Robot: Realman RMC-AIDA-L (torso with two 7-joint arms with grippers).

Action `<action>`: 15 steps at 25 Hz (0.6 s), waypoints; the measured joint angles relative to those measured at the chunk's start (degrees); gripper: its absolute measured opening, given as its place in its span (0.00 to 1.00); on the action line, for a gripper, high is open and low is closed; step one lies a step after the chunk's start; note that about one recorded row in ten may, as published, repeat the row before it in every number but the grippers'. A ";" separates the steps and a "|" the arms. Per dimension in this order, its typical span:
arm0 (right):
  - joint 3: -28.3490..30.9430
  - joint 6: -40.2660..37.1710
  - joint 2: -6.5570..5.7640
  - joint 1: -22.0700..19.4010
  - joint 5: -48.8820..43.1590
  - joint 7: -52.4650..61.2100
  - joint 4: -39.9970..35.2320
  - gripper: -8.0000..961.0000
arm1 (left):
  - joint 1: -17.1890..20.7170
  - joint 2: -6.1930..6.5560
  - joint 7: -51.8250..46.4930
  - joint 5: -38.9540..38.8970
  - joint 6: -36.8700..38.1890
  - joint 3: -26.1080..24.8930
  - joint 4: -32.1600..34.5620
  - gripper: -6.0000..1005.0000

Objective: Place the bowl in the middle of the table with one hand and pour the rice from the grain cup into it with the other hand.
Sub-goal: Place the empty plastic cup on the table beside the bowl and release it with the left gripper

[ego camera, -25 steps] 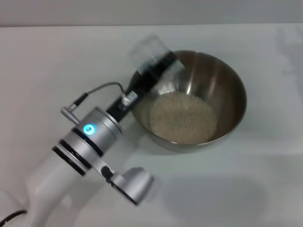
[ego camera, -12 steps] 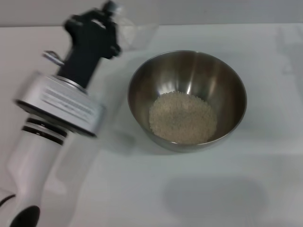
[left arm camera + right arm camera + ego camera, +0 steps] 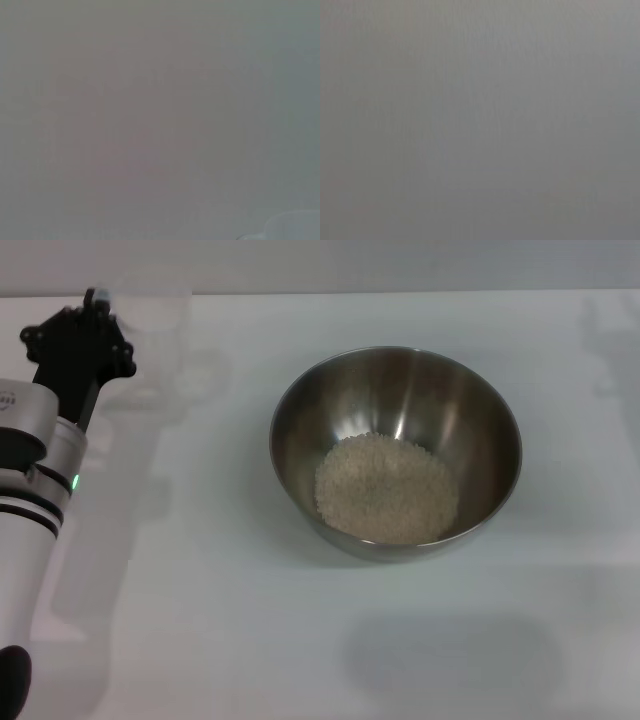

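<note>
Left jaws (image 3: 100, 310) grip grain cup (image 3: 150, 315); rice (image 3: 386, 488) covers bowl's bottom

Bowl (image 3: 395, 453) mid-table, bare table (image 3: 250, 640) all round it, left hand (image 3: 80, 345) at far-left edge

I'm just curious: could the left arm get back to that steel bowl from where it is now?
Probably yes. The left gripper sits at the table's far left, and only bare tabletop lies between it and the bowl.
</note>
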 joint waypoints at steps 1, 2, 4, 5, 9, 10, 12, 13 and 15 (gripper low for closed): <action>0.00 0.00 0.00 0.00 0.00 0.00 0.00 0.54 | 0.00 0.00 0.00 0.00 0.00 0.00 0.00 0.13; 0.00 -0.03 0.00 0.00 -0.01 0.00 0.01 0.54 | -0.01 0.06 -0.51 -0.03 -2.47 -1.11 0.31 0.13; 0.00 -0.07 0.00 0.00 -0.02 0.00 0.01 0.54 | -0.01 0.09 -0.58 -0.04 -3.93 -1.72 0.37 0.13; 0.00 -0.12 0.00 0.00 -0.03 0.00 0.01 0.54 | -0.02 0.08 -0.61 -0.06 -4.97 -2.26 0.41 0.13; 0.00 -0.16 0.00 0.00 -0.05 0.00 0.01 0.54 | 0.08 -0.04 -3.39 -0.10 -7.78 -3.30 1.45 0.13; 0.00 -0.17 0.00 0.00 -0.05 0.00 0.01 0.54 | 0.05 -0.05 -4.99 -0.11 -8.63 -3.31 1.96 0.13; 0.00 -0.18 0.00 0.00 -0.05 0.00 0.01 0.54 | 0.16 -0.04 -6.59 -0.14 -9.98 -3.75 2.09 0.14; 0.00 -0.18 0.00 0.00 -0.05 0.00 0.01 0.54 | 0.16 -0.04 -6.59 -0.14 -9.98 -3.75 2.09 0.14; 0.00 -0.18 -0.02 -0.02 -0.05 0.00 0.01 0.54 | 0.40 -0.08 -7.58 -0.16 -11.70 -4.79 2.17 0.14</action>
